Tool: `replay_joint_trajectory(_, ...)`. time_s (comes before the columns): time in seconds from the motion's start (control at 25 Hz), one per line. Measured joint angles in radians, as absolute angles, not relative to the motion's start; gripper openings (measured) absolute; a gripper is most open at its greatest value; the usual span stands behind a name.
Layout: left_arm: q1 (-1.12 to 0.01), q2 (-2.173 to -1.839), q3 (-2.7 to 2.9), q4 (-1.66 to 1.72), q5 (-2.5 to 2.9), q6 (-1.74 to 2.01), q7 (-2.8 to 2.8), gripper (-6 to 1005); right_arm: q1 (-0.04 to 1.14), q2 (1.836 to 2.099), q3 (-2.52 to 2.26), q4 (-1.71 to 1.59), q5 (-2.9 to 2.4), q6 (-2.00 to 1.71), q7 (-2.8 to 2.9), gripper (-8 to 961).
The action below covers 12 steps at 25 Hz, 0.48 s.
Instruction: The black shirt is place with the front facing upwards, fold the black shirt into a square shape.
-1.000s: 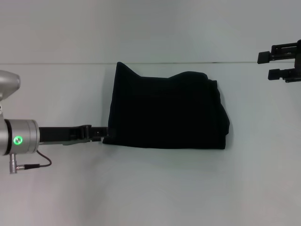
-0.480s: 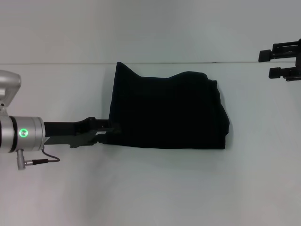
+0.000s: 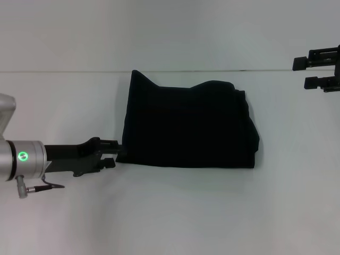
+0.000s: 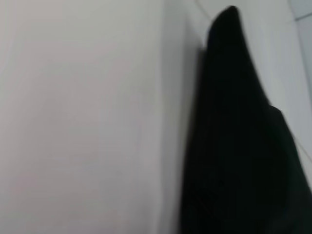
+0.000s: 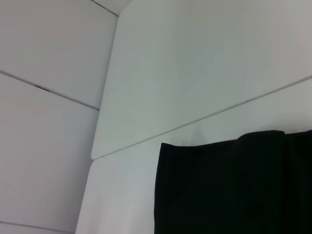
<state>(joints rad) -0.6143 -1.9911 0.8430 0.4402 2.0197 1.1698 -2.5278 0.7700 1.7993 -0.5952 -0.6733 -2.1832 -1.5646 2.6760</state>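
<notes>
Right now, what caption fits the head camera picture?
Left hand at the near-left corner of the folded black shirt; right hand parked far right.

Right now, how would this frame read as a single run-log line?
black shirt: folded, flat on table | left gripper: open at shirt's near-left corner | right gripper: raised far right, away from shirt

Plain black shirt (image 3: 188, 127), no print showing — pale grey-white table (image 3: 175, 212), black left tool (image 3: 112, 152), silver wrist.

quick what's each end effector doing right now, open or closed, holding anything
Left end effector: open, at the near-left corner of the black shirt, gripping nothing.
Right end effector: open, empty, raised far right, clear of the shirt.
</notes>
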Motion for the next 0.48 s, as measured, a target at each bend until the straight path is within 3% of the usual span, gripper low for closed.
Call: replay_joint_trajectory(0.48, -0.630, -1.996, 0.824, 0.382, 2.012, 1.114, -2.541, 535, 0.766, 1.799, -0.595, -0.673, -2.184, -1.564, 2.674, 728)
